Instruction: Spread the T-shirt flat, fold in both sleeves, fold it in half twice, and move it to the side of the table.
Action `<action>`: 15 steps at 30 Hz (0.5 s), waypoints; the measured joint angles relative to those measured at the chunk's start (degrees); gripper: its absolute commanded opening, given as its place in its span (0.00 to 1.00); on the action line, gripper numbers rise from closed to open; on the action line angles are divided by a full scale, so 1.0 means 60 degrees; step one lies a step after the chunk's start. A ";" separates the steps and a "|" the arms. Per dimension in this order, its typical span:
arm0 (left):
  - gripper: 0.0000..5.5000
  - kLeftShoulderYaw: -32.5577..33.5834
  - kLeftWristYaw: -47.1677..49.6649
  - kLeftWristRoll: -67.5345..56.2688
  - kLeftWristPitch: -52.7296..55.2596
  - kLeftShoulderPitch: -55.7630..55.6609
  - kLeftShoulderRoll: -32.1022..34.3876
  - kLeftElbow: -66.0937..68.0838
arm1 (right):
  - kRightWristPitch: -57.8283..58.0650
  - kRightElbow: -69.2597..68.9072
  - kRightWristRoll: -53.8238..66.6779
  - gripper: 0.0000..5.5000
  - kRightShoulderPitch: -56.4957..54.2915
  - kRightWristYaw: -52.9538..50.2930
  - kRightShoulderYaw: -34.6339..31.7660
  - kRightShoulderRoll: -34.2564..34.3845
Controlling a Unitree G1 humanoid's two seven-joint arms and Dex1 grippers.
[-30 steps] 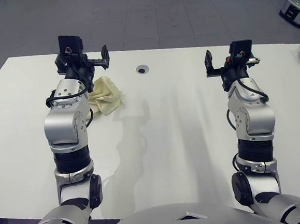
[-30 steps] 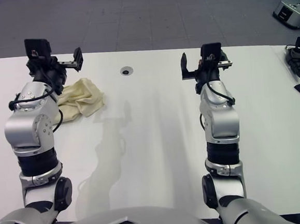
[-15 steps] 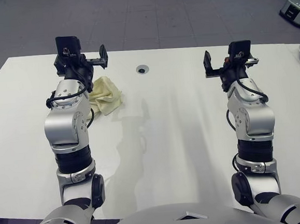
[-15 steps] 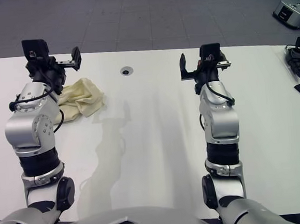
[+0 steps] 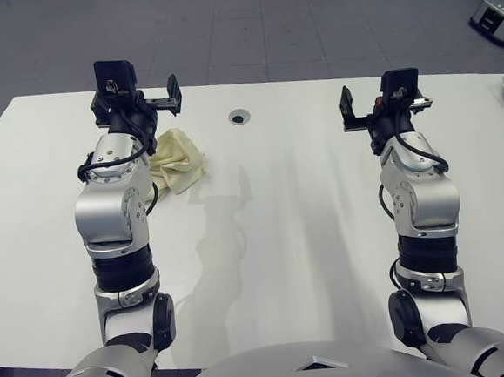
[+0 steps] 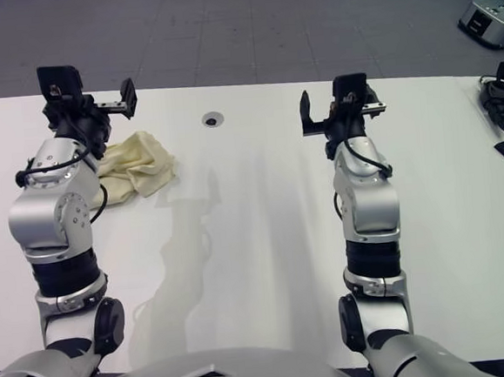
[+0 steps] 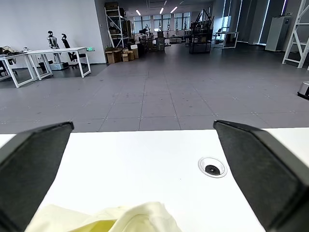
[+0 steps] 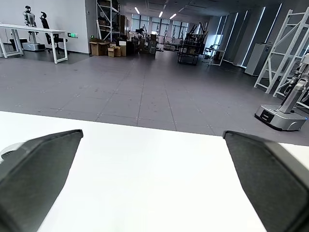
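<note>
Left pincer and right pincer both wide, empty. T-shirt bundled upper left, seemingly not yet spread. Probably first step; next, spread the T-shirt.

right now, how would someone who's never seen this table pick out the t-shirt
Start at the big white table and look at its far left part, to the left of the small round cable port. The T-shirt lies bunched there, close by the left end effector. Its neighbours are hard and grey or black; it alone is soft, creased and pale yellow.
</note>
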 measured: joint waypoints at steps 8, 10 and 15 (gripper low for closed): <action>0.98 -0.0151 -0.0291 0.0553 -0.0996 -0.0006 0.0728 0.1233 | -0.0003 0.0047 -0.0041 0.98 0.0000 0.0009 0.0092 -0.0002; 0.98 -0.0391 -0.0466 0.1122 -0.1930 -0.0021 0.1561 0.2839 | -0.0008 0.0049 -0.0039 0.98 0.0000 0.0009 0.0090 -0.0003; 0.98 -0.1125 -0.0778 0.2199 -0.3911 -0.0305 0.2730 0.6905 | -0.0030 0.0086 -0.0036 0.98 -0.0003 0.0017 0.0095 -0.0003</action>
